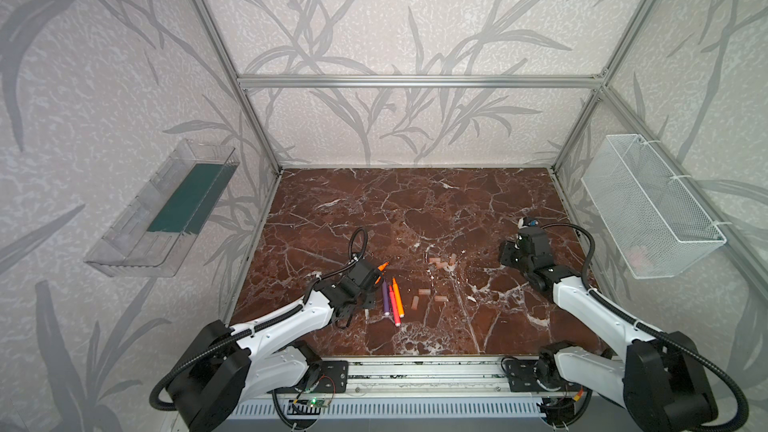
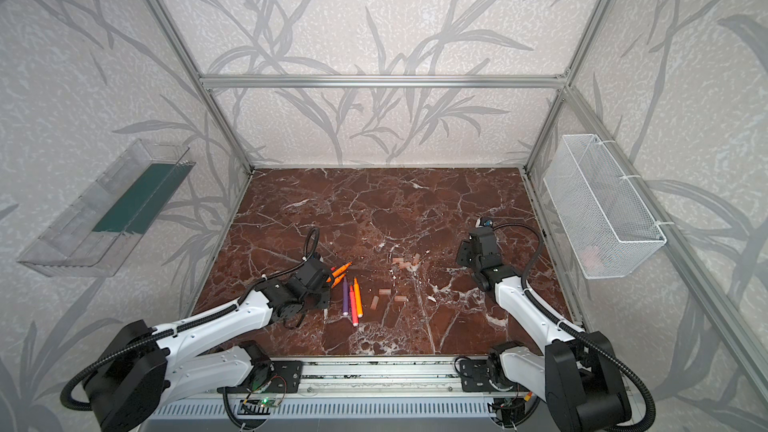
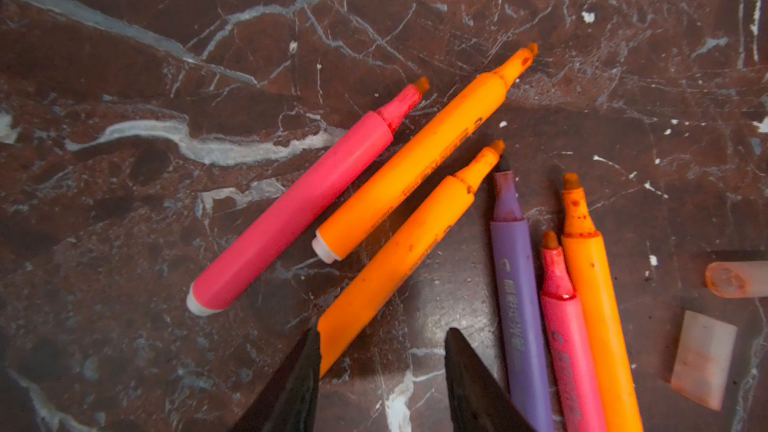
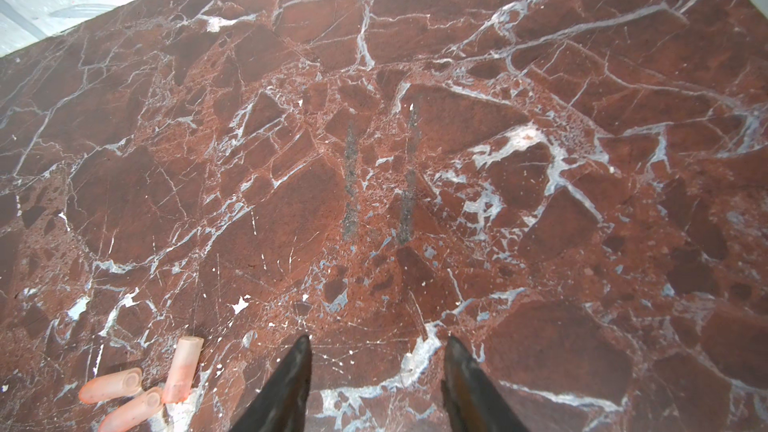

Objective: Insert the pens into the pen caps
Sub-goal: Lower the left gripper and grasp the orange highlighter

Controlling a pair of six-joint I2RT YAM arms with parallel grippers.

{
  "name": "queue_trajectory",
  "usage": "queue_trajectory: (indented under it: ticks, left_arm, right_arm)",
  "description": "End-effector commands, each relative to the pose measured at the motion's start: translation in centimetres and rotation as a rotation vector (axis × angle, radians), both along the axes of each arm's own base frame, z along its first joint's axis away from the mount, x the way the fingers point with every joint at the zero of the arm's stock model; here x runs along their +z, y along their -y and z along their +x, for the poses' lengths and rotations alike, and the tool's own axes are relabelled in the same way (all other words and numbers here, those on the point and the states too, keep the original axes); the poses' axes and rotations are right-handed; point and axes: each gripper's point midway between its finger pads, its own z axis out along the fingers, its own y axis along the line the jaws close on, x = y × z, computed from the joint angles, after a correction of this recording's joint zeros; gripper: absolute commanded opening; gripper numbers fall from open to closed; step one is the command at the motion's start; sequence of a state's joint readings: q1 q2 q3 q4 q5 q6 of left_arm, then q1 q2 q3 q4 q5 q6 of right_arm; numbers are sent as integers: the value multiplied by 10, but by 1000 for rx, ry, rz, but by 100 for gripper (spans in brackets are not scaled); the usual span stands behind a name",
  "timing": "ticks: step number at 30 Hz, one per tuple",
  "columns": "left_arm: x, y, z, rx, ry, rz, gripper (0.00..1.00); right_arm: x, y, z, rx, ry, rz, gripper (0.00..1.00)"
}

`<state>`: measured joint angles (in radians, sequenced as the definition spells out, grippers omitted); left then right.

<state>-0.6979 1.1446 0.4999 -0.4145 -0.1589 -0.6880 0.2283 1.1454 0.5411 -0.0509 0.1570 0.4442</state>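
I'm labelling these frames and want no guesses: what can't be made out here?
- Left wrist view: rear end of one orange pen, behind a finger of the left gripper; contact unclear.
- Same view: purple pen, cut off by the frame edge.
- Both top views: pinkish thing in the mesh basket, blurred behind mesh.

We're holding L arm (image 1: 286,320) and R arm (image 1: 582,301) stretched fwd, low; L gripper (image 3: 384,371) and R gripper (image 4: 378,371) are angling down, jaws apart, gripping nothing.

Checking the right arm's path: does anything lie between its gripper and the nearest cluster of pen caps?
Nothing visible does: only bare marble tabletop lies between the open right gripper and those three pen caps.
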Motion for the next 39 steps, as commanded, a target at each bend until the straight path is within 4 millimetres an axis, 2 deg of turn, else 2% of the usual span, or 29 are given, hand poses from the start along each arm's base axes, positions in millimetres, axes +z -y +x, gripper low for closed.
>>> queue_trajectory:
  ticks: [1, 6, 14, 22, 36, 39]
  left_arm:
    - [3, -1, 5, 5, 11, 22, 52]
    - [-4, 1, 3, -7, -21, 31, 58]
    - [-12, 11, -4, -48, -75, 18, 59]
    - [-13, 20, -7, -84, -91, 19, 47]
    - [-22, 20, -3, -83, -104, 59, 46]
    - [-24, 20, -2, -83, -108, 69, 42]
  right_arm:
    - [9, -2, 3, 9, 34, -5, 51]
    - [9, -4, 3, 15, 34, -9, 50]
    - [9, -5, 4, 18, 35, -18, 50]
    - [10, -6, 5, 19, 37, -27, 50]
    - [9, -9, 5, 26, 35, -35, 50]
    - [10, -9, 5, 27, 37, -37, 50]
